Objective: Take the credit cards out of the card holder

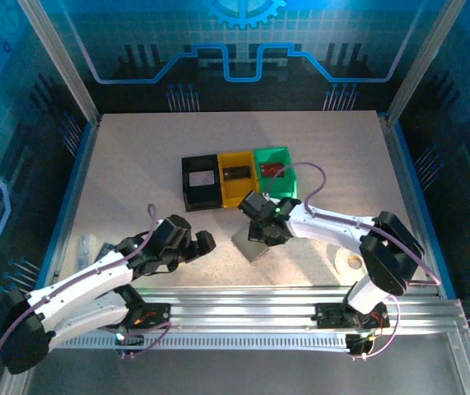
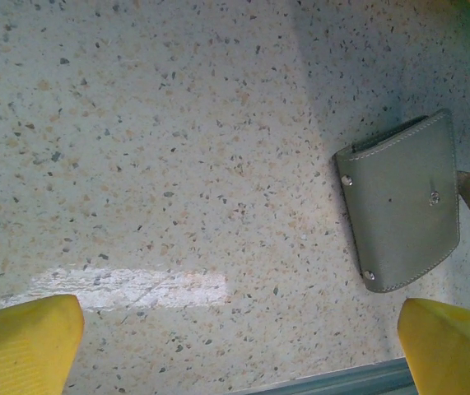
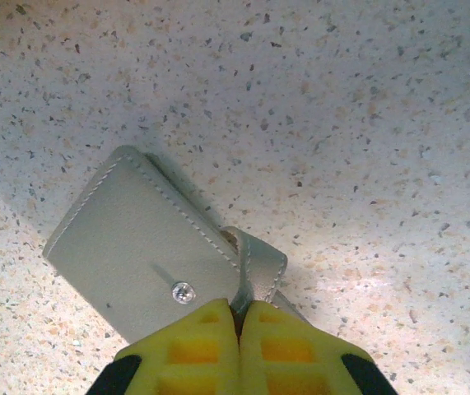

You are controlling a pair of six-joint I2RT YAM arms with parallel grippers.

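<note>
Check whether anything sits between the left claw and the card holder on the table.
Nothing visible does. Only bare table lies between the open left claw and the card holder. The right claw is shut on the holder's tab, on the side away from the left claw.

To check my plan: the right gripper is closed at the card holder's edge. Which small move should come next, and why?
Probably raise the right gripper a little, to pull the flap open. It is shut on the small tab of the card holder, which lies folded on the table with no card showing. The left gripper stands open beside it, not touching.
</note>
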